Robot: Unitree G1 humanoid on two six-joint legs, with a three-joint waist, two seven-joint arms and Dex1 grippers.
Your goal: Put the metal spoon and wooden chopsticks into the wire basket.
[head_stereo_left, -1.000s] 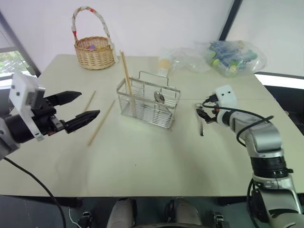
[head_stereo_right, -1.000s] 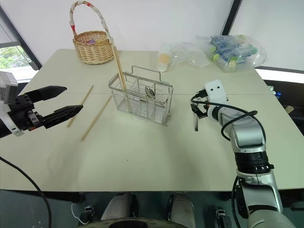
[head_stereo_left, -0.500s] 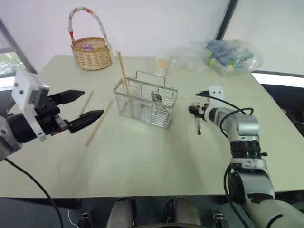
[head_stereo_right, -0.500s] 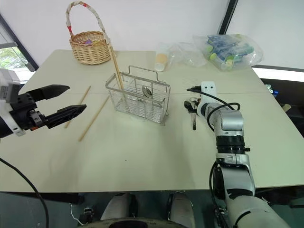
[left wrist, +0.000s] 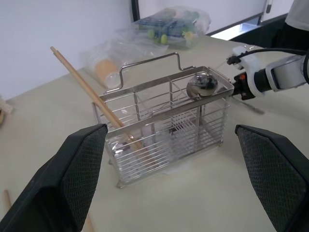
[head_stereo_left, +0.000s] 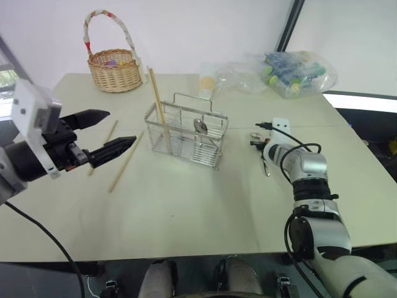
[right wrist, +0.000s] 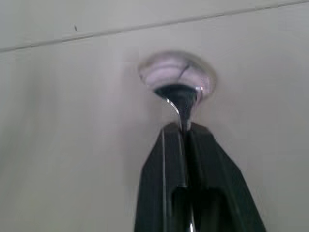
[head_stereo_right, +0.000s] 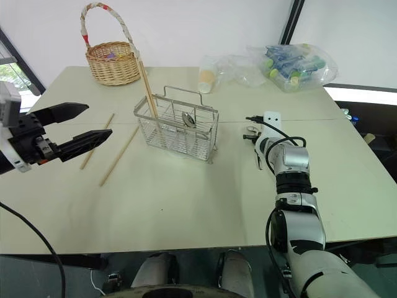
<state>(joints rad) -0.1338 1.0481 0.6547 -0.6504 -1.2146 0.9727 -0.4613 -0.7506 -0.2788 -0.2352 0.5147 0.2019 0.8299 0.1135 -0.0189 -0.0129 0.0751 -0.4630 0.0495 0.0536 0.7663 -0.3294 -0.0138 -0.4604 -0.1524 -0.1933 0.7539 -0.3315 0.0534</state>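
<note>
Closing now: the right gripper [right wrist: 186, 140], wide open a second ago, has clamped onto the metal spoon [right wrist: 177, 79] lying on the beige table [head_stereo_left: 186, 205] beside the wire basket [head_stereo_left: 183, 133], so a lift looks next; left gripper [head_stereo_left: 102, 133] hangs open, white walls behind

The left end effector [head_stereo_left: 115, 132] is fitted with two black tapered fingers [left wrist: 75, 179] with mesh-textured pads and a white box; the right arm [head_stereo_left: 310, 186] is clad in silver-grey segments, trailed by black cables.
</note>
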